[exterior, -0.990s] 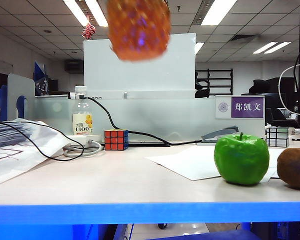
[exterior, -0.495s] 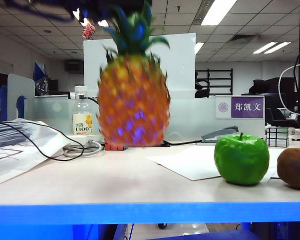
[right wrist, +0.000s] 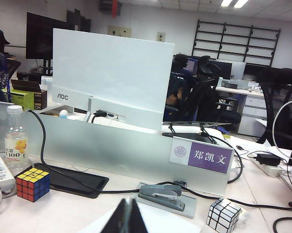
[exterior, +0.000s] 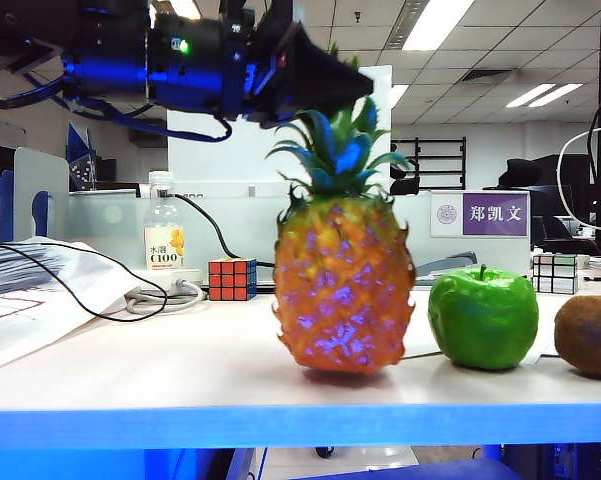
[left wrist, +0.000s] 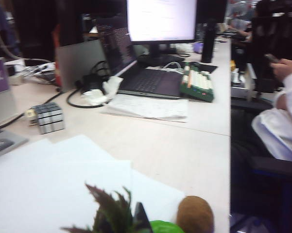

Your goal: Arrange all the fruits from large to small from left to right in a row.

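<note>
**Pineapple on the table, apple and kiwi alongside**

Far left stand the bottle point(exterior: 164, 234) and the Rubik's cube point(exterior: 232, 279). Above them the left gripper point(exterior: 332, 88) clamps the crown of the pineapple point(exterior: 344, 292), which stands upright on the table point(exterior: 180, 350). Right of it sits the apple point(exterior: 483, 317), then the kiwi point(exterior: 589, 335). The right gripper point(right wrist: 127, 217) hangs clenched and empty, back from the stapler point(right wrist: 163, 194).

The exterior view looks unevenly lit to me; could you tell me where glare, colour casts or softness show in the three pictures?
Exterior view: ceiling lights blow out; bluish sheen on the pineapple, held at the crown by the left gripper. Left wrist view: soft throughout; the monitor is washed out. Right wrist view: even and sharp, though the right gripper is dark.
</note>
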Tool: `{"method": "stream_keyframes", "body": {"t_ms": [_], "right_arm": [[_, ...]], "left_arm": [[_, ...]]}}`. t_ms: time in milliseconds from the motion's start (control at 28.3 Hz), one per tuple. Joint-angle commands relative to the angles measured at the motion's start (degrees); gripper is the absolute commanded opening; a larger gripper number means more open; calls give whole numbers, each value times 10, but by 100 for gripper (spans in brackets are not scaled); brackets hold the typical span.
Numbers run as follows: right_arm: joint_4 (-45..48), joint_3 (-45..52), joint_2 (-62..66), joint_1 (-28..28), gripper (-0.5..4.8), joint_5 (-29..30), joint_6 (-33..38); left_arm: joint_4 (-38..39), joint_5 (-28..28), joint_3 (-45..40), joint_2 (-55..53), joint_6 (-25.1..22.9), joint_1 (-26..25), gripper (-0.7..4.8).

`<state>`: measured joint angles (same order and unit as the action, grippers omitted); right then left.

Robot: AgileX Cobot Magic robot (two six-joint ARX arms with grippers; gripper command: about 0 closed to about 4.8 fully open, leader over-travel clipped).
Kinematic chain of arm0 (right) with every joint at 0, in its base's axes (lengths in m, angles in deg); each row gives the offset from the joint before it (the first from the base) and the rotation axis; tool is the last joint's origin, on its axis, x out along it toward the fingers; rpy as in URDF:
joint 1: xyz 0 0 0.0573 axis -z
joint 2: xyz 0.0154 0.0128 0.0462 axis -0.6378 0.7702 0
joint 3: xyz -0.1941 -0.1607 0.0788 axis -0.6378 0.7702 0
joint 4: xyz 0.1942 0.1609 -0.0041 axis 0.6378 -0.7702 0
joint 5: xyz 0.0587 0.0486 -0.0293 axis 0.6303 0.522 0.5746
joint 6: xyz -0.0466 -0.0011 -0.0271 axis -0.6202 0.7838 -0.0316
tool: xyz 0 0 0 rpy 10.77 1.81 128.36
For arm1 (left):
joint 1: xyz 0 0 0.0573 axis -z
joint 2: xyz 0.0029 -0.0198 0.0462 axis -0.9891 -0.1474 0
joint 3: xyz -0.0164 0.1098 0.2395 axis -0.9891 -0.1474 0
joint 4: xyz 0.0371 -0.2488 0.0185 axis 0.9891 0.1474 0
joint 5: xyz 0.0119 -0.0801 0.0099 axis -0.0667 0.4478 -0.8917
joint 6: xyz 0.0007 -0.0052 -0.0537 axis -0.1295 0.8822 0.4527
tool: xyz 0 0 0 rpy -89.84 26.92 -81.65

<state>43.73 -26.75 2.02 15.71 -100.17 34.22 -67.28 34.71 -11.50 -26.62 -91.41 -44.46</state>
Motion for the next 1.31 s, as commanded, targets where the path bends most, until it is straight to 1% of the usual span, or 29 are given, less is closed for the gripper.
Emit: {"method": "stream_keyframes", "body": {"t_ms": [35,106,212,389,424,460,495,530,672,707,778,849,955,1025,1096,1132,1167,1202,1238,1273,1308], "right_arm": [[5,-1,0,0,-1,3,3],[5,-1,-1,0,-1,7,3],[5,-1,0,0,-1,7,3],[3,-1,-1,0,-1,9,3],[0,-1,-1,0,-1,9,3],[-2,-1,-1,0,-1,10,3],[-3,-1,-1,0,-1,10,3],[-2,-1,-1,0,-1,10,6],[-3,-1,-1,0,-1,15,9],[-3,-1,-1,-1,-1,21,9],[-3,-1,-1,-1,-1,21,9],[-3,-1,-1,-1,-1,23,9],[-3,-1,-1,-1,-1,23,9],[-2,-2,-1,-1,-1,22,9],[4,-2,-1,-1,-1,22,9],[14,-2,-1,-1,-1,23,9],[20,-2,-1,-1,-1,23,9],[38,-2,-1,-1,-1,23,9],[47,-2,-2,0,-1,23,9],[59,-2,-2,-1,-1,35,9],[60,-2,-2,-1,-1,57,9]], "left_arm": [[-28,-14,2,3,-14,1,-5],[-13,-32,2,3,-14,1,-5],[6,-31,2,-4,-14,1,-5],[10,-28,2,-15,-14,1,-1],[8,-26,2,-15,-14,1,39],[5,-27,2,-15,-13,1,96],[4,-28,2,-15,-13,1,182],[1,-28,2,-15,-13,1,210],[-8,-28,2,-15,-13,1,230],[-14,-30,2,-15,-13,1,295],[-32,-44,2,-15,-13,1,385],[-58,-57,2,-14,-14,0,404],[-97,-57,2,-14,-14,0,404],[-137,-57,2,-14,-14,0,404],[-198,-57,2,-5,-13,-1,403],[-229,-62,2,10,-9,-6,341],[-235,-72,2,24,-4,-9,197],[-212,-92,2,54,11,-12,-18],[-183,-101,2,77,27,-20,-4],[-113,-104,2,123,42,-38,-5],[-74,-104,2,146,42,-44,-5]]}}
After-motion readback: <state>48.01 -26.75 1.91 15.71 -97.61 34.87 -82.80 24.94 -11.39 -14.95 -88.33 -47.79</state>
